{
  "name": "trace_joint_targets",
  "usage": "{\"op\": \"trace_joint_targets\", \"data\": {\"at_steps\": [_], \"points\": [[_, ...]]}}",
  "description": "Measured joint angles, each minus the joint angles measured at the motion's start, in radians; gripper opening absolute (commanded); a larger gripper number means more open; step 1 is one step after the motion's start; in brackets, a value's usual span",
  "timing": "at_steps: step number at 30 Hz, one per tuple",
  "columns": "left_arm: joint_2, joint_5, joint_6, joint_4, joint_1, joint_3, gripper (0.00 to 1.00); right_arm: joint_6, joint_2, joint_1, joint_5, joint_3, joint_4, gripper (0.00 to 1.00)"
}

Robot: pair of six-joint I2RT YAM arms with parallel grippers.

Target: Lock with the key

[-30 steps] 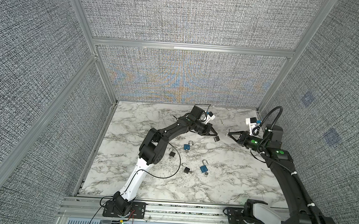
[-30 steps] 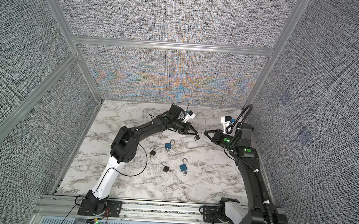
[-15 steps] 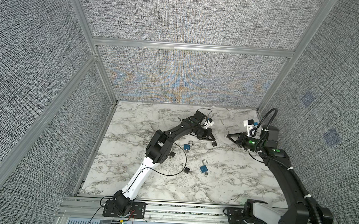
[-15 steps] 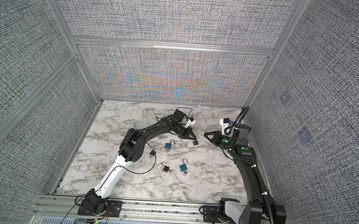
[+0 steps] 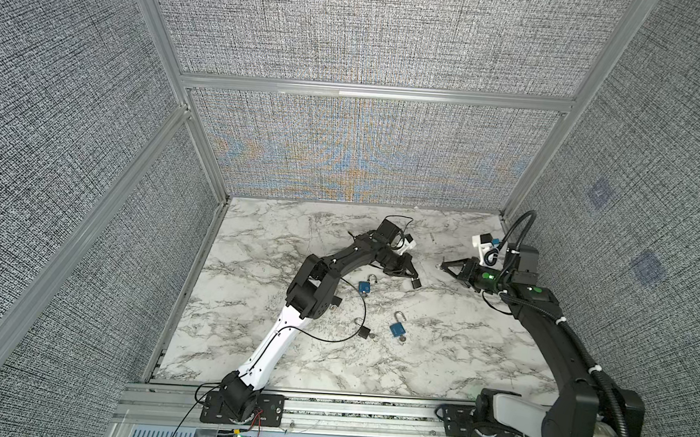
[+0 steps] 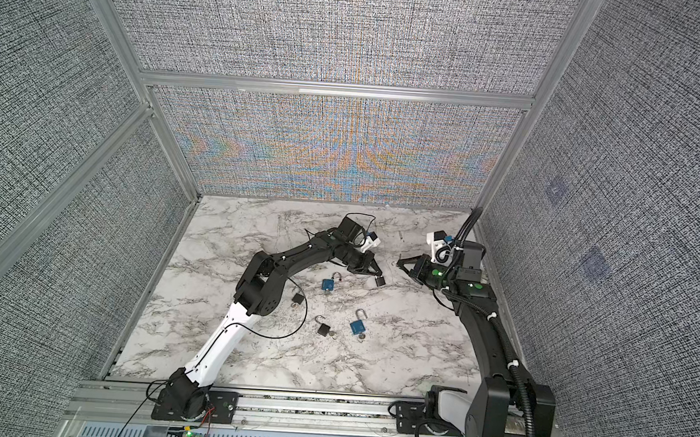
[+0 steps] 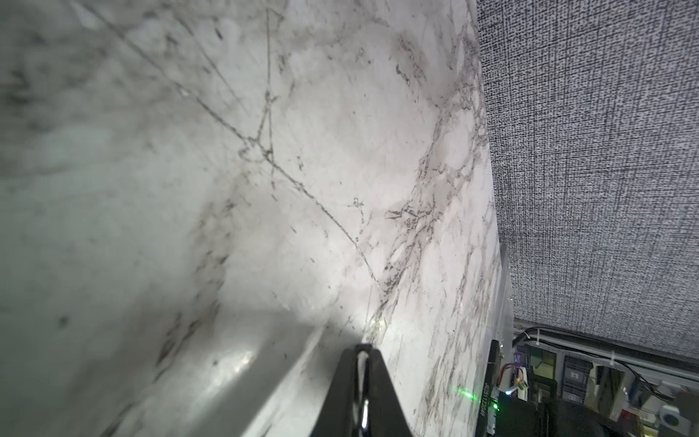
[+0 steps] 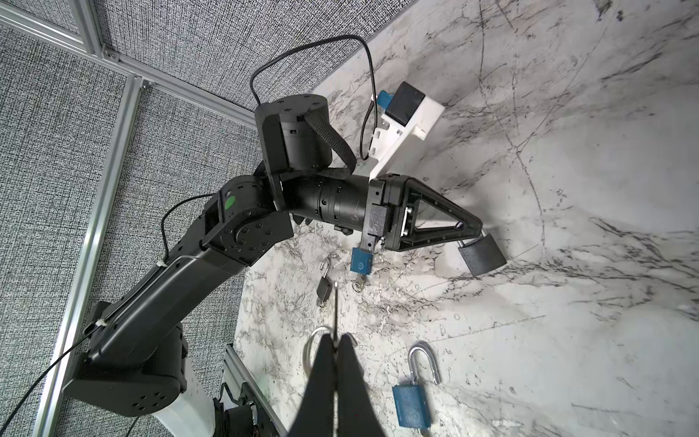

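left pincer (image 8: 478,230) — low, outstretched, grips black padlock (image 8: 483,255) | right pincer (image 8: 335,339) — level, clamps key (image 8: 335,302)

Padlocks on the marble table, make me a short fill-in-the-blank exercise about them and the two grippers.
The left gripper holds a ____ padlock by its shackle.
The right gripper has its jaws pinched on a thin metal ____.
____ blue padlocks lie on the marble table.
Missing: black; key; two.

Bright light; moiré on back wall (image 5: 355,166); left wrist view partly blurred.
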Motion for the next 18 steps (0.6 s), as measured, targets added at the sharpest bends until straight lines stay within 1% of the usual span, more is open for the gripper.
{"op": "trace_joint_targets", "data": {"at_steps": [4, 6, 11, 13, 18], "points": [[0.0, -0.031, 0.002, -0.003, 0.005, -0.001, 0.36, 0.0, 0.001, 0.0, 0.007, 0.0, 0.0, 0.0], [-0.002, -0.034, 0.001, 0.003, 0.011, -0.006, 0.39, 0.0, 0.001, 0.0, 0.012, 0.001, 0.0, 0.0], [-0.043, -0.071, -0.005, 0.005, 0.03, -0.057, 0.39, 0.0, -0.001, 0.0, 0.032, 0.015, -0.004, 0.0], [-0.073, -0.085, -0.006, 0.011, 0.04, -0.099, 0.39, -0.005, -0.002, 0.0, 0.044, 0.026, -0.013, 0.0], [-0.203, -0.119, -0.008, 0.071, 0.065, -0.248, 0.39, -0.038, 0.018, 0.0, 0.076, 0.075, -0.051, 0.0]]}}
